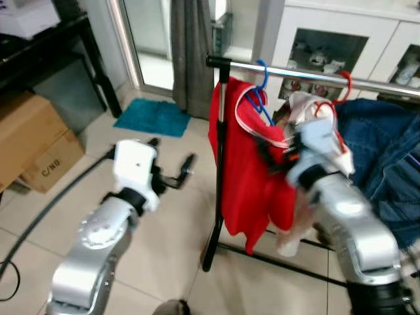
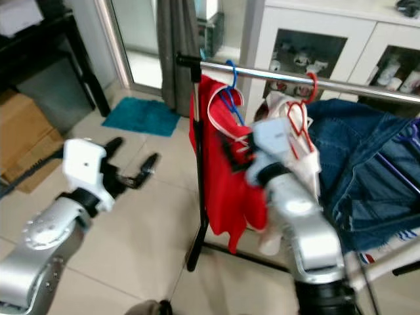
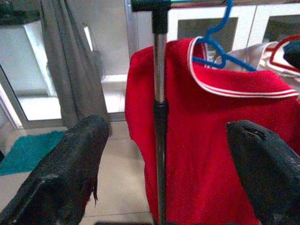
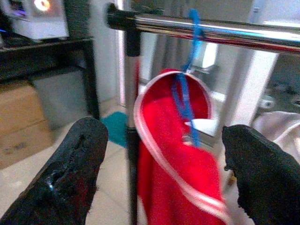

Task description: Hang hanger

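Blue hanger (image 1: 261, 98) with its red shirt (image 1: 246, 177) hangs on the rack's chrome rail (image 1: 295, 72). Right pincer (image 4: 159, 164), spread and empty, is raised just beside it. Left pincer (image 1: 172, 164), also spread, reaches forward at the height of the shirt.

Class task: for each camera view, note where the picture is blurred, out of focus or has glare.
Left eye view: right tool smeared beside the red shirt. Right eye view: same smear; left tool fairly sharp. Left wrist view: crisp shirt, bright doorway. Right wrist view: soft shirt, glare on the rail.
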Motion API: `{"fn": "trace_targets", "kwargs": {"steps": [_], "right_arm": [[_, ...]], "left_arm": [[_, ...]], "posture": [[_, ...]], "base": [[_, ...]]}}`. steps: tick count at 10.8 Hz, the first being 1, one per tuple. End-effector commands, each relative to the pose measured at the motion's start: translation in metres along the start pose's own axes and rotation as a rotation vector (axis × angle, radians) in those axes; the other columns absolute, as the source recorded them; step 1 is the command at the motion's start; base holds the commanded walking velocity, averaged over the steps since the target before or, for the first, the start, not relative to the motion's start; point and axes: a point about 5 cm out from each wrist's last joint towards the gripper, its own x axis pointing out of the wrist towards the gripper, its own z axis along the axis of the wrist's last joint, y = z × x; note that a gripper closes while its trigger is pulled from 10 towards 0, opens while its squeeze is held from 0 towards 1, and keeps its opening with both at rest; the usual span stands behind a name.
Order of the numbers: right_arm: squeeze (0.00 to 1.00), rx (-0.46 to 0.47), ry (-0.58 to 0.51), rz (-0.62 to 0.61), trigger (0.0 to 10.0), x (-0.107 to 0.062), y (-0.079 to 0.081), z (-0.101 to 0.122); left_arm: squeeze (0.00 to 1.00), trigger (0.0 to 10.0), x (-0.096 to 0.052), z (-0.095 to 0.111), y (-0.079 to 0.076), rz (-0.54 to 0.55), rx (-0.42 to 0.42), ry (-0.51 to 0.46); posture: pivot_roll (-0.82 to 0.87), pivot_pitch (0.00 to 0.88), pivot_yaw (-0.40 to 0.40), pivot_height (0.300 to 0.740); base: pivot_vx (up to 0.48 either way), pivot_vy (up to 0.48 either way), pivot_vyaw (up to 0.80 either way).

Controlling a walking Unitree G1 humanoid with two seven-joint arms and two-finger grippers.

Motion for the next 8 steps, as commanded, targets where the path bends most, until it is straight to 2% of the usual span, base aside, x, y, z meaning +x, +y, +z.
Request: {"fn": "trace_targets", "kwargs": {"steps": [1, 3, 5, 6, 7, 8], "right_arm": [[1.0, -0.009, -0.009, 0.004, 10.0, 0.003, 0.002, 0.003], [1.0, -0.019, -0.024, 0.003, 10.0, 0.006, 0.002, 0.007], [1.0, -0.077, -0.01, 0.03, 10.0, 0.012, -0.002, 0.016], [0.95, -0.064, 0.008, 0.03, 10.0, 0.015, -0.006, 0.02], [0.0, -0.048, 0.074, 0.079, 10.0, 0.021, -0.008, 0.022], [0.0, -0.04, 0.108, 0.094, 10.0, 0.025, -0.01, 0.021]], "left_arm": [[0.98, 10.0, -0.001, -0.001, 0.003, 0.011, 0.012, 0.005], [0.98, 10.0, -0.001, -0.002, 0.002, 0.007, 0.008, 0.003], [0.97, 10.0, 0.0, -0.002, -0.001, -0.046, 0.003, 0.005], [0.67, 10.0, -0.002, -0.002, -0.007, -0.119, -0.015, 0.022], [0.22, 10.0, -0.007, -0.002, -0.017, -0.26, -0.022, 0.059], [0.11, 10.0, -0.009, -0.003, -0.022, -0.324, -0.007, 0.088]], "posture": [[-0.06, 0.092, 0.015, 0.74], [-0.06, 0.082, 0.012, 0.74], [-0.06, 0.088, 0.015, 0.74], [-0.07, 0.091, 0.011, 0.74], [-0.07, 0.094, 0.02, 0.74], [-0.07, 0.094, 0.02, 0.74]], "base": [[0.379, 0.0, 0.0], [0.401, 0.0, 0.0], [0.381, 0.0, 0.0], [0.0, 0.0, 0.0], [0.0, 0.0, 0.0], [0.0, 0.0, 0.0]]}}
